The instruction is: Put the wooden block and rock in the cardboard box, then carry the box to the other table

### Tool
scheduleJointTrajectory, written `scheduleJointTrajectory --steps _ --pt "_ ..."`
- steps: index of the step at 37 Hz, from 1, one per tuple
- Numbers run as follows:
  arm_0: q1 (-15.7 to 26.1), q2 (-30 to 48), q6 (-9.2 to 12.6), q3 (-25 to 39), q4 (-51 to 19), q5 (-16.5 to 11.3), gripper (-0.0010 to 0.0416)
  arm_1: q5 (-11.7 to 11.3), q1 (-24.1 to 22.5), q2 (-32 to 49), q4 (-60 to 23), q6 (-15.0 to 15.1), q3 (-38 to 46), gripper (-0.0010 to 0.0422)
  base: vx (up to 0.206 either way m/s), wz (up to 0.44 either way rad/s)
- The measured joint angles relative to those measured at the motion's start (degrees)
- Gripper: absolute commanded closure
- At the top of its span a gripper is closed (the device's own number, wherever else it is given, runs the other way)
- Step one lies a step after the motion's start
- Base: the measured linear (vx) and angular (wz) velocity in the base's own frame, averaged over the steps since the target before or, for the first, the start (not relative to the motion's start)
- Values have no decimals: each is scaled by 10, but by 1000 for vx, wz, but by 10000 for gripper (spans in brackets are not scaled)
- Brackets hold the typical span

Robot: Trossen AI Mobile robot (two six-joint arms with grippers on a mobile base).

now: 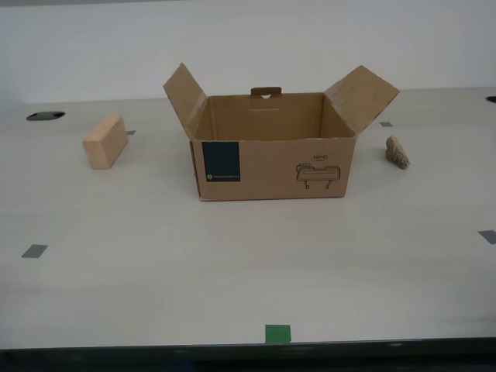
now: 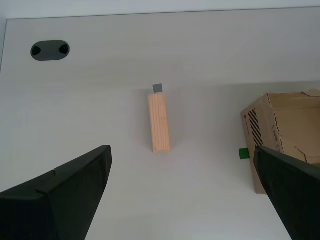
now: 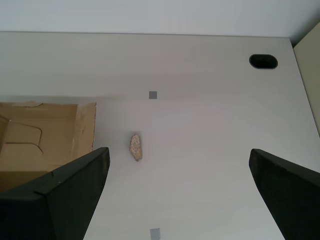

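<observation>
My second gripper [image 2: 182, 192] hangs with its jaws wide apart and empty above the wooden block [image 2: 159, 123], lined up to drop onto it. My first gripper [image 3: 177, 192] is likewise spread over the rock [image 3: 135, 147]. Between them the cardboard box [image 1: 271, 151] stands on the table [image 1: 232, 271], flaps out, ready to receive both.
</observation>
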Motion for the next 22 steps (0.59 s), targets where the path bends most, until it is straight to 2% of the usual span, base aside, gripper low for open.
scheduleJointTrajectory --steps 10,22 --pt "0 38 4 0 -1 0 16 0 0 10 3 -6 -2 23 0 0" --pt "0 74 4 0 0 0 17 0 0 86 7 -7 -3 23 0 0"
